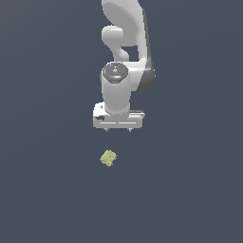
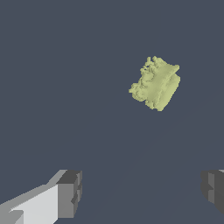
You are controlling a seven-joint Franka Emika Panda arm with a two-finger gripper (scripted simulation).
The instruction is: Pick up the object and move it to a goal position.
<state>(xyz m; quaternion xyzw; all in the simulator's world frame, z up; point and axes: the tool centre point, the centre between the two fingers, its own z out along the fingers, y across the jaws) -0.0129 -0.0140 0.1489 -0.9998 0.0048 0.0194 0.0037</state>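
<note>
Dark slate floor (image 1: 42,190) all around, bare margins on every side. Yellow-green object (image 1: 108,158) lies alone just beside the gripper (image 1: 118,129), not touching — both views show the fingers (image 2: 69,194) spread wide, holding nothing.

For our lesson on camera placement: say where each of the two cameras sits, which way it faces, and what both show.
Exterior view: off the arm, looking down on the white arm, the end effector and the yellow-green lump.
Wrist view: on the wrist, facing the floor; both fingertips show, spread apart.
Shared: the lump, ungrasped.
</note>
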